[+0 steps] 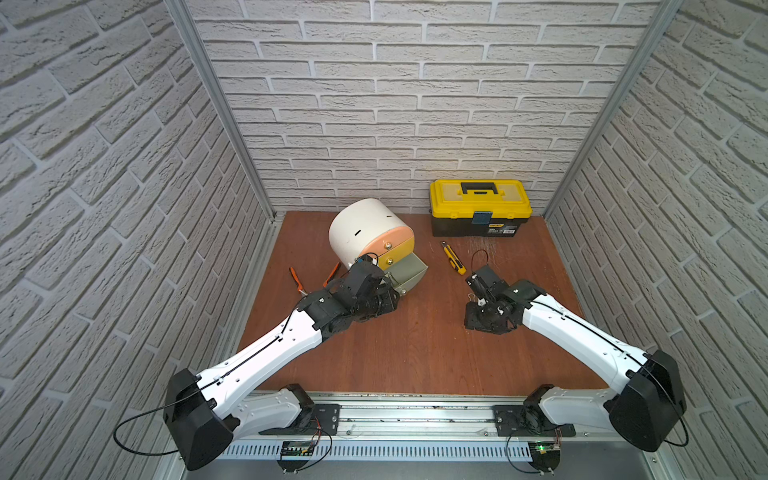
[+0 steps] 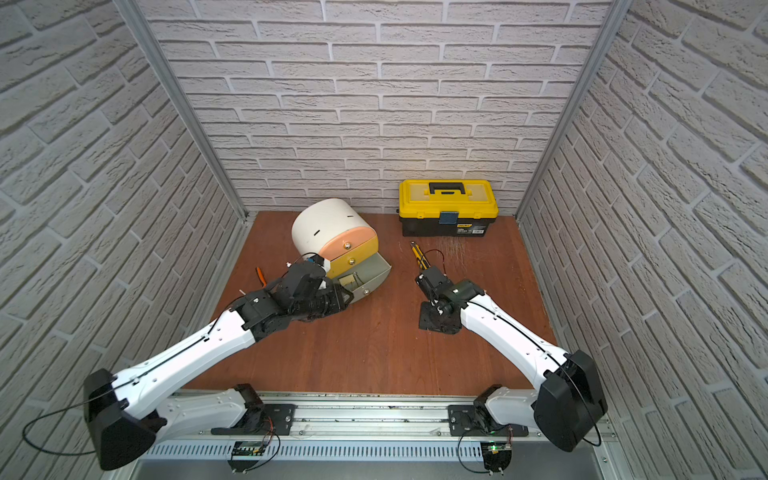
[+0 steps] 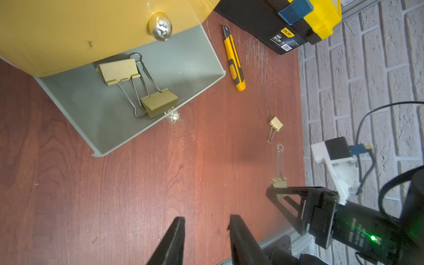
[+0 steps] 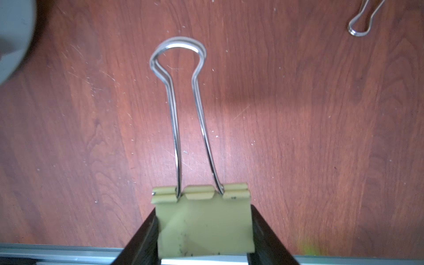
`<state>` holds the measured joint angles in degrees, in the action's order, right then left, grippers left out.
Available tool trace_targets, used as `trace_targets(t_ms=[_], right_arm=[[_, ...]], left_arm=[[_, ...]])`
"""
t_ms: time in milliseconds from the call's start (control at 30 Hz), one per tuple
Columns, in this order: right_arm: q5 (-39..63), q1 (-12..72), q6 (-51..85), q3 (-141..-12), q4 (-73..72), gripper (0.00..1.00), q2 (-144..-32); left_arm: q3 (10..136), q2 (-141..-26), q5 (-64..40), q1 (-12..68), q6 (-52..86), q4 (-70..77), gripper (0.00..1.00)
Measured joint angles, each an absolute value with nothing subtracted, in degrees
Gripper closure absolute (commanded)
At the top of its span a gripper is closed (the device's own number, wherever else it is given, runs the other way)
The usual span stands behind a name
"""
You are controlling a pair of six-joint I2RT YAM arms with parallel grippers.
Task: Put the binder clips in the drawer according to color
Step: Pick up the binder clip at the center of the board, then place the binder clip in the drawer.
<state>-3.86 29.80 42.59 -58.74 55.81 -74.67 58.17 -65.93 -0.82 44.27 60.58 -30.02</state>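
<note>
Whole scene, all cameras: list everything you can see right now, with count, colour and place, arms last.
Pale yellow binder clips with silver wire handles: four; two in the open grey drawer, one loose on the table, one between the right gripper's fingers.
White round-topped drawer cabinet: one; rear left of the table; peach and yellow drawers shut, grey bottom drawer pulled out.
Yellow-black toolbox: one; against the back wall, lid closed.
Yellow-black utility knife: one; between cabinet and toolbox.
Orange-handled pliers: one; left of the cabinet, partly hidden.
Reddish wooden table: one.
Left gripper: open, empty, beside the grey drawer.
Right gripper: shut on a clip.
</note>
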Motion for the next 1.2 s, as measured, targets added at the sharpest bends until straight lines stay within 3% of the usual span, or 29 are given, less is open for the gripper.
trace_targets(t_ms=[600, 1200], right_arm=[[-0.73, 31.03, 39.99, -76.55, 56.71, 0.74, -85.76], [7.31, 33.26, 41.65, -97.25, 52.64, 0.75, -104.88]], left_arm=[[58.17, -65.56, -2.48, 37.45, 58.72, -33.41, 0.63], [56.18, -60.34, -5.19, 31.2, 58.02, -34.81, 0.61]])
